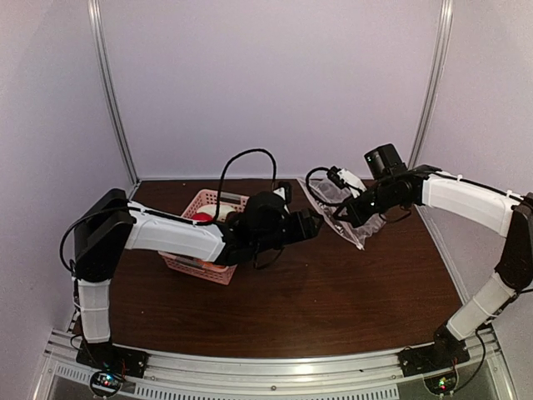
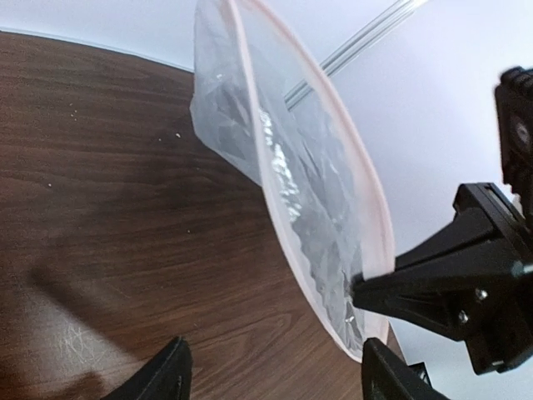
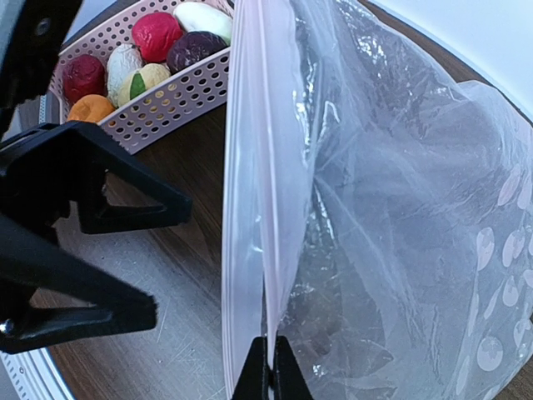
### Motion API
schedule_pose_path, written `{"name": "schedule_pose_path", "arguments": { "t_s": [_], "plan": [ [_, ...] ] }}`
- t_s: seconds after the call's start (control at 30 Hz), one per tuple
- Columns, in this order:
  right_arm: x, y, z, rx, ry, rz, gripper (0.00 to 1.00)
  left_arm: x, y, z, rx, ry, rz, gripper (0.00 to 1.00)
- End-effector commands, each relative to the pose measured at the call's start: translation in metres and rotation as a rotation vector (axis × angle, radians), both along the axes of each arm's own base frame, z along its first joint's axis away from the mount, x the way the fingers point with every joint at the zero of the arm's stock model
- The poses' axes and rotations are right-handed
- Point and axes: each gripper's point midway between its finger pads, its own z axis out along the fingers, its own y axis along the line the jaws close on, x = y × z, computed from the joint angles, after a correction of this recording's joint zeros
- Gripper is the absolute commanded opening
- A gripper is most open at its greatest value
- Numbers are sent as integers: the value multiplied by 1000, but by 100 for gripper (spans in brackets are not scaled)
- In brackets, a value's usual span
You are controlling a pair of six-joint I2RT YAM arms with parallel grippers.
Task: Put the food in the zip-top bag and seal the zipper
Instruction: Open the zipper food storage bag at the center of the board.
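Clear crinkly plastic zip-top bag [image 3: 391,208] hangs with its mouth edge pinched tight in the right gripper [image 3: 271,371], and the left gripper [image 2: 275,375], spread wide, sits just beside that mouth, nearer the toy food [image 3: 154,33] in the pink plastic basket [image 3: 166,104].

food [image 3: 141,62] in basket [image 3: 179,98] | basket L of bag [image 3: 375,208] | L claw [image 1: 315,225] btwn them

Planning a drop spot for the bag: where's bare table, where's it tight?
Free: near half of the table, between the arm bases, in front of the pink basket and zip-top bag. Crowded: far centre, where the open left pincer faces the bag clamped in the right pincer, basket beside.
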Motion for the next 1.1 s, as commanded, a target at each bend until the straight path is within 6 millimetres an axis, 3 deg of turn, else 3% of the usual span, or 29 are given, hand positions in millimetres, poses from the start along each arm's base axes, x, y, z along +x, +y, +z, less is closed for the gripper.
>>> {"name": "schedule_pose_path", "arguments": {
  "t_s": [0.0, 0.3, 0.4, 0.47, 0.63, 0.77, 1.07],
  "plan": [
    [-12, 11, 2, 27, 14, 44, 0, 24, -6, 17, -95, -27, -21, 70],
    [-15, 17, -2, 33, 36, 71, 0, 33, -24, 1, -88, -7, -63, 69],
    [-14, 16, 1, 30, 20, 67, 0, 38, -29, -9, -87, 17, -63, 64],
    [-13, 14, 2, 15, 8, 63, 0, 42, -32, -15, -83, 36, -58, 55],
    [12, -14, 22, -96, -152, -74, 0, 49, -20, -43, -37, 144, 18, 33],
    [38, -49, 46, -226, -302, -251, 0, 49, -14, -56, 0, 173, 45, 25],
    [48, -78, 78, -397, -469, -421, 0, 53, -13, -53, 14, 174, 65, 8]
  ]
}}
